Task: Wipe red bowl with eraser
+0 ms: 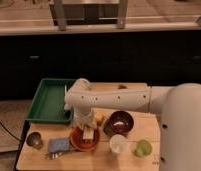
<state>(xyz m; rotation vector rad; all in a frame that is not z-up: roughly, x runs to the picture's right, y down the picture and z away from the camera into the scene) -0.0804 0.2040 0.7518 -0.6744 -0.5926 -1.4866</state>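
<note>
The red bowl [83,142], shallow and orange-red, sits on the wooden table [149,132] near its front left. My gripper [88,131] hangs straight down over the bowl from the white arm [114,97]. A small pale cream-and-tan eraser [88,133] shows at the gripper's tip, inside the bowl. The arm hides the back rim of the bowl.
A maroon bowl [120,122] stands right of the red bowl, with a yellow-orange lump [99,118] between them. A white cup [117,145] and a green cup [142,148] stand in front. A blue-grey sponge [58,145], a metal cup [34,140] and a green tray [50,100] are on the left.
</note>
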